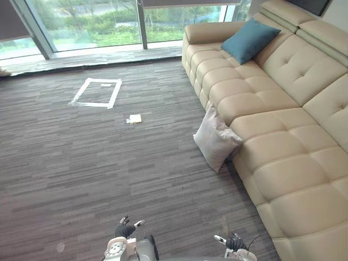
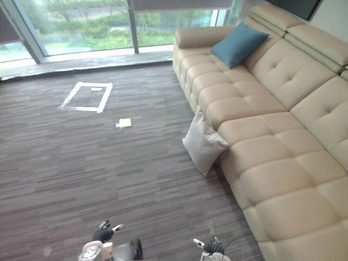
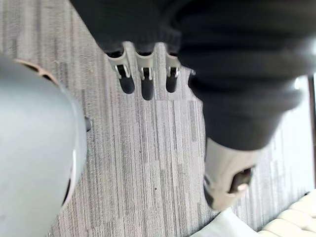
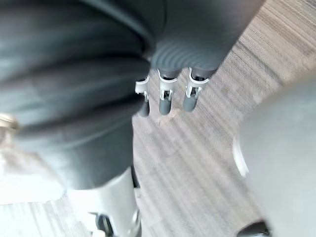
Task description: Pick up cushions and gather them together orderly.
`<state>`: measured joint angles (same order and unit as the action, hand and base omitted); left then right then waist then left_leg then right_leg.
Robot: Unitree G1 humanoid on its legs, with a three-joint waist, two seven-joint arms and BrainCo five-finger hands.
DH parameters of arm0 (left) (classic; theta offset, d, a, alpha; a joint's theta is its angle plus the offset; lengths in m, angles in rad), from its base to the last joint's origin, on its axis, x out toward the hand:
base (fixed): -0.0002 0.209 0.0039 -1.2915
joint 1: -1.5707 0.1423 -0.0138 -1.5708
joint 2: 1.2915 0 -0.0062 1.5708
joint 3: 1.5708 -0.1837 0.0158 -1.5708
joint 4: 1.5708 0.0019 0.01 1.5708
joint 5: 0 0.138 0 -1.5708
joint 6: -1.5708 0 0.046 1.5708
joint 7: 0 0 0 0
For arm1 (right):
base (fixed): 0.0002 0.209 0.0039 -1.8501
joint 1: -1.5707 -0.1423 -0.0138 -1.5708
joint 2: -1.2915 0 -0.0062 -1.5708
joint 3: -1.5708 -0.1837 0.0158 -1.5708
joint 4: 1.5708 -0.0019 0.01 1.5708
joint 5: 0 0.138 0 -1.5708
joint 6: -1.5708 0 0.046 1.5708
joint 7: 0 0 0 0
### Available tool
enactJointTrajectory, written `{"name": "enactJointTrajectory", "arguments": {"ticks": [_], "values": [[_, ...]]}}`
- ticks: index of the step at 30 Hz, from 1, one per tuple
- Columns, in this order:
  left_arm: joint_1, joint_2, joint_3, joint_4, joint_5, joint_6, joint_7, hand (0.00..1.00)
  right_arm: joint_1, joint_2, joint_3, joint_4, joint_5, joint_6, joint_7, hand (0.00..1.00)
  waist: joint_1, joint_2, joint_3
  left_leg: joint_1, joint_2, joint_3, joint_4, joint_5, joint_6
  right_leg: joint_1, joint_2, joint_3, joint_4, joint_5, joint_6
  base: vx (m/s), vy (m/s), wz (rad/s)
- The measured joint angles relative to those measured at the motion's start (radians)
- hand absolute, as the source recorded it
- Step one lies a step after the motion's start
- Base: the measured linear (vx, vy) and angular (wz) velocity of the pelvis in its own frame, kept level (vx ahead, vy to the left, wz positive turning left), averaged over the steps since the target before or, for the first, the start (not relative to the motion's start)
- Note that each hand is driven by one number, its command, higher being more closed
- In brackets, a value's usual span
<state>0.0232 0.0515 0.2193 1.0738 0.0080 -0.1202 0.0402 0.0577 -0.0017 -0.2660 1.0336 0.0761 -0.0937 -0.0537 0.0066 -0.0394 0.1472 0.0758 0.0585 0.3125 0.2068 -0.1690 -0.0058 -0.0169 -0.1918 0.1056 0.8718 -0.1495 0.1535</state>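
A teal cushion point(image 1: 250, 39) leans on the back of the beige sofa point(image 1: 288, 179) near its far armrest. A pale grey cushion point(image 1: 216, 139) stands on the carpet, propped against the sofa's front. My left hand point(image 1: 124, 229) and right hand point(image 1: 234, 242) hang low at the near edge, well short of the grey cushion. In the left wrist view the fingers point(image 3: 143, 79) are straight and hold nothing. The right hand's fingers point(image 4: 165, 98) are straight too, over bare carpet.
A white tape rectangle point(image 1: 98, 92) marks the carpet at the far left. A small yellowish pad point(image 1: 135, 118) lies near it. Tall windows point(image 1: 92, 22) run along the far wall. Open carpet lies between me and the sofa.
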Motion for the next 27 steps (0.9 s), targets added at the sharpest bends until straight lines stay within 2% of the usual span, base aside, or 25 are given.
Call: {"name": "enactJointTrajectory", "arguments": {"ticks": [1,2,3,4,5,6,7,8,9,10,11,13,14,15,16,18,19,20,21,22,23,24,25,26,27], "values": [[0.000,0.000,-0.003,0.017,0.000,0.002,0.001,0.00,0.000,-0.008,0.016,0.000,0.000,-0.001,0.000,0.00,0.000,0.006,-0.001,0.074,-0.002,0.021,-0.039,-0.014,0.002,-0.064,0.003,-0.056,0.089,-0.052,-0.034,0.45,0.241,-0.60],[-0.001,-0.002,-0.004,0.022,0.001,0.002,0.000,0.00,0.000,-0.011,0.023,-0.004,0.002,-0.003,0.000,0.00,-0.003,0.009,-0.001,0.111,-0.003,0.033,-0.066,-0.015,0.002,-0.095,0.004,-0.099,0.103,-0.079,-0.056,0.39,0.179,-0.39],[-0.006,-0.004,-0.015,0.029,0.001,0.002,-0.001,0.00,-0.002,-0.016,0.039,-0.019,0.001,-0.007,0.000,0.00,-0.013,0.013,-0.002,0.157,0.000,0.042,-0.109,-0.016,0.004,-0.152,0.008,-0.190,0.071,-0.117,-0.086,0.38,0.111,-0.15],[-0.021,-0.006,-0.024,0.040,0.005,0.002,-0.002,0.00,-0.003,-0.016,0.038,-0.032,0.001,-0.012,0.003,0.00,-0.020,0.013,-0.002,0.186,0.004,0.047,-0.138,-0.024,0.004,-0.213,0.016,-0.267,-0.007,-0.132,-0.102,0.24,0.050,-0.08],[-0.027,-0.009,-0.028,0.041,0.007,0.002,-0.002,0.00,-0.008,-0.016,0.037,-0.035,0.002,-0.013,0.004,0.00,-0.023,0.015,0.000,0.199,0.010,0.049,-0.145,-0.032,-0.003,-0.244,0.027,-0.297,-0.068,-0.129,-0.105,0.36,-0.002,-0.05],[-0.032,-0.009,-0.047,0.047,0.008,0.003,-0.002,0.00,-0.020,-0.017,0.035,-0.033,0.002,-0.011,0.004,0.00,-0.024,0.015,0.001,0.208,0.014,0.058,-0.158,-0.042,-0.015,-0.287,0.048,-0.337,-0.208,-0.104,-0.117,0.38,-0.047,0.00],[-0.032,-0.013,-0.055,0.048,0.009,0.003,-0.004,0.00,-0.020,-0.017,0.033,-0.033,0.003,-0.012,0.004,0.00,-0.028,0.013,0.003,0.225,0.011,0.058,-0.159,-0.059,-0.029,-0.304,0.070,-0.351,-0.352,-0.042,-0.130,0.46,-0.069,0.03],[-0.031,-0.016,-0.057,0.049,0.009,0.003,-0.004,0.00,-0.020,-0.017,0.033,-0.033,0.003,-0.013,0.004,0.00,-0.030,0.012,0.004,0.234,0.008,0.057,-0.160,-0.065,-0.036,-0.304,0.074,-0.347,-0.400,-0.016,-0.135,0.44,-0.109,0.30],[-0.029,-0.022,-0.055,0.049,0.010,0.003,-0.004,0.00,-0.017,-0.020,0.032,-0.032,0.006,-0.012,0.003,0.00,-0.036,0.007,0.004,0.273,-0.007,0.033,-0.161,-0.090,-0.045,-0.295,0.082,-0.311,-0.447,0.105,-0.184,0.49,-0.120,0.26],[-0.028,-0.042,-0.048,0.051,0.013,0.003,-0.003,0.00,-0.022,-0.038,0.033,-0.035,0.002,-0.012,0.003,0.00,-0.038,0.040,0.000,0.298,0.008,0.030,-0.154,-0.093,-0.046,-0.290,0.090,-0.318,-0.392,0.047,-0.194,0.58,-0.158,0.29],[-0.028,-0.062,-0.046,0.052,0.018,0.002,-0.003,0.00,-0.024,-0.039,0.029,-0.036,0.003,-0.013,0.006,0.00,-0.037,0.062,-0.003,0.290,0.021,0.026,-0.109,-0.093,-0.046,-0.291,0.089,-0.325,-0.355,0.000,-0.196,0.46,-0.145,0.17],[-0.030,-0.075,-0.042,0.051,0.029,0.003,-0.003,0.00,-0.027,-0.039,0.000,-0.037,0.004,-0.011,0.006,0.00,-0.050,0.080,0.002,0.248,0.058,-0.016,0.046,-0.093,-0.053,-0.251,0.088,-0.351,-0.342,-0.056,-0.195,0.39,-0.203,0.38],[-0.029,-0.077,-0.041,0.037,0.030,0.004,-0.005,0.00,-0.026,-0.041,0.000,-0.037,0.004,-0.006,0.004,0.00,-0.056,0.084,0.001,0.166,0.101,-0.054,0.257,-0.066,-0.114,-0.200,0.094,-0.366,-0.357,-0.082,-0.195,0.33,-0.209,0.38],[-0.027,-0.080,-0.039,0.029,0.030,0.004,-0.005,0.00,-0.023,-0.041,0.001,-0.036,0.004,-0.001,0.004,0.00,-0.055,0.086,0.003,0.127,0.122,-0.072,0.359,-0.044,-0.155,-0.173,0.102,-0.367,-0.370,-0.089,-0.199,0.95,-0.347,-0.74],[0.006,-0.097,0.029,-0.044,0.026,-0.001,-0.004,0.00,-0.013,-0.037,0.012,-0.028,0.032,0.011,-0.001,0.00,-0.037,0.078,0.002,-0.056,0.221,0.038,0.596,-0.078,-0.129,0.016,0.160,-0.301,-0.504,-0.109,-0.218,0.84,-0.162,-1.28],[-0.005,-0.098,0.030,-0.044,0.026,-0.001,-0.003,0.00,-0.015,-0.036,0.009,-0.025,0.043,0.012,-0.005,0.00,-0.026,0.073,0.003,-0.098,0.195,0.055,0.416,-0.080,-0.107,0.037,0.145,-0.257,-0.510,-0.109,-0.215,0.69,0.002,-1.18],[-0.010,-0.099,0.031,-0.044,0.026,-0.001,-0.003,0.00,-0.009,-0.034,0.008,-0.025,0.043,0.014,-0.006,0.00,-0.026,0.066,0.007,-0.118,0.189,0.055,0.381,-0.078,-0.102,0.049,0.136,-0.244,-0.514,-0.112,-0.211,0.37,0.191,-0.45],[-0.013,-0.101,0.048,-0.051,0.026,-0.003,-0.003,0.00,-0.006,-0.023,0.003,-0.029,0.046,0.016,-0.008,0.00,-0.027,0.049,0.020,-0.157,0.162,0.016,0.365,-0.089,-0.083,0.083,0.126,-0.205,-0.547,-0.122,-0.198,0.32,0.249,-0.33],[-0.015,-0.101,0.058,-0.065,0.024,-0.007,-0.003,0.00,-0.006,-0.010,0.005,-0.033,0.045,0.015,-0.008,0.00,-0.019,0.033,0.025,-0.184,0.133,-0.038,0.328,-0.089,-0.081,0.105,0.114,-0.179,-0.569,-0.126,-0.189,0.34,0.344,-0.57],[-0.019,-0.101,0.059,-0.072,0.011,-0.008,-0.002,0.00,-0.006,-0.005,0.002,-0.029,0.043,0.013,-0.007,0.00,-0.003,0.021,0.021,-0.196,0.098,-0.108,0.221,-0.072,-0.093,0.112,0.104,-0.137,-0.582,-0.139,-0.171,0.29,0.397,-1.10],[-0.013,-0.103,0.060,-0.075,0.001,-0.015,-0.001,0.00,-0.006,-0.012,0.011,-0.017,0.042,0.010,-0.007,0.00,0.004,0.030,0.014,-0.189,0.080,-0.189,0.106,-0.032,-0.104,0.106,0.107,-0.086,-0.567,-0.167,-0.132,0.24,0.374,-1.20],[-0.010,-0.107,0.065,-0.076,-0.004,-0.020,-0.001,0.00,-0.010,-0.015,0.027,-0.015,0.042,0.010,-0.008,0.00,0.005,0.031,0.014,-0.184,0.085,-0.185,0.130,0.005,-0.106,0.105,0.105,-0.056,-0.548,-0.184,-0.122,0.20,0.334,-1.38],[-0.006,-0.098,0.079,-0.071,-0.010,-0.020,-0.001,0.00,-0.009,-0.009,0.053,-0.015,0.042,0.011,-0.007,0.00,0.005,0.029,0.000,-0.167,0.070,-0.142,0.161,-0.013,-0.092,0.107,0.088,-0.001,-0.534,-0.200,-0.101,0.32,0.403,-1.26],[0.001,-0.084,0.079,-0.060,-0.010,-0.019,0.000,0.00,0.006,-0.002,0.062,-0.019,0.041,0.007,-0.005,0.00,0.002,0.004,-0.032,-0.153,0.063,-0.077,0.165,-0.052,-0.085,0.103,0.066,0.040,-0.535,-0.186,-0.083,0.40,0.469,-1.66],[0.002,-0.078,0.079,-0.048,-0.009,-0.019,0.001,0.00,0.012,0.003,0.075,-0.019,0.040,0.007,-0.004,0.00,0.008,-0.009,-0.042,-0.121,0.061,-0.011,0.163,-0.074,-0.074,0.078,0.052,0.067,-0.496,-0.168,-0.089,0.39,0.447,-1.42]]}}
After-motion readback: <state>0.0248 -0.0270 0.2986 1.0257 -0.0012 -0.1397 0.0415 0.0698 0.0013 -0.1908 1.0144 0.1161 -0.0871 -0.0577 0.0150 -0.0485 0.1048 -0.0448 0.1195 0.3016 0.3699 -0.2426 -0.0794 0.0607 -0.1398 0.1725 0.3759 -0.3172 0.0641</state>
